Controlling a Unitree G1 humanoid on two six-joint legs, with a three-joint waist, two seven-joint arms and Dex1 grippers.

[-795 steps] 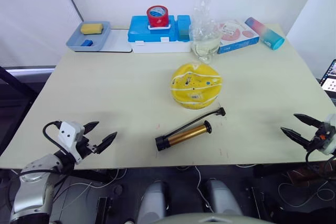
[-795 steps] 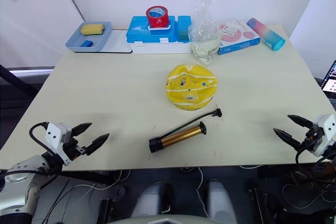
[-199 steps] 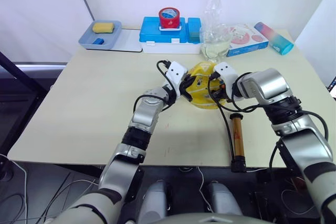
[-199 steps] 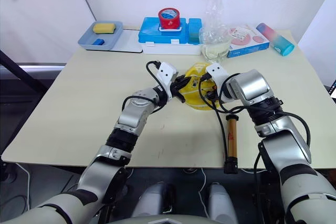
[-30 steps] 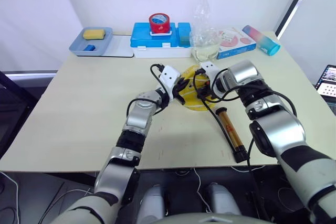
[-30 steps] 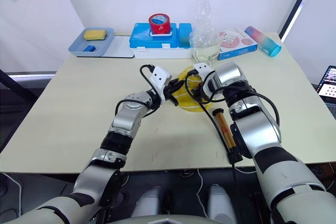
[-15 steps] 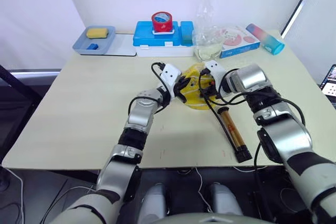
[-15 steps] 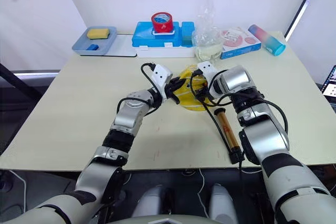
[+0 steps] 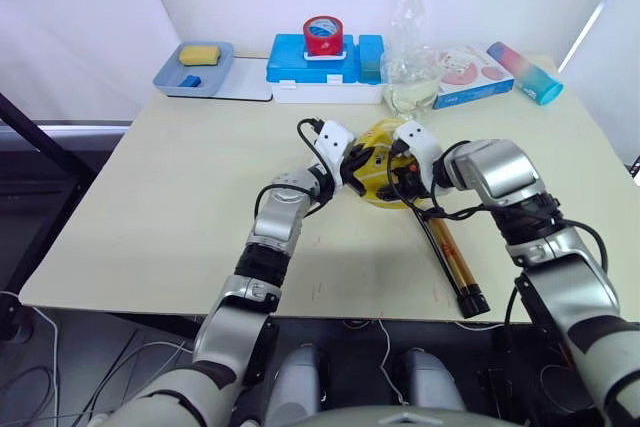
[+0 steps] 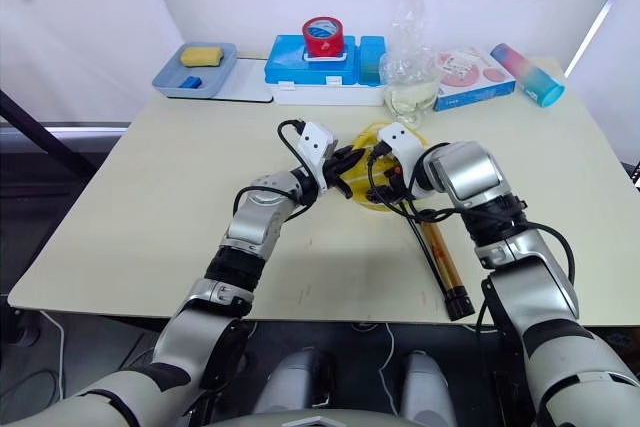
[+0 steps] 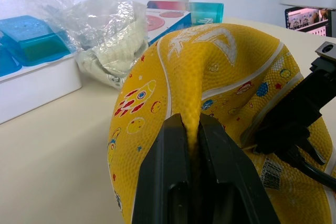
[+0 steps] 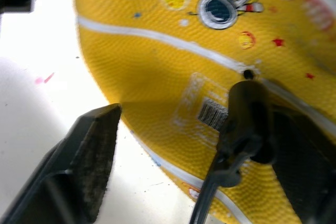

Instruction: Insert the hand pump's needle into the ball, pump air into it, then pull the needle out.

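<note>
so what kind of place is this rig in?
Probably a lab or test room: one plain beige table against white curtain walls, loose cables on the floor, and staged props such as a blue box and a sponge tray.

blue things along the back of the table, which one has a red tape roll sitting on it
The wide bright blue lidded box at back centre. The red tape roll sits on its lid. The grey-blue tray to its left holds a yellow sponge, and the pink-to-teal tube lies bare at far right.

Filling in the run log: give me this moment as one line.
left gripper: pinching fold of ball | right gripper: open, needle fitting at valve hole | hand pump: lying on table
</note>
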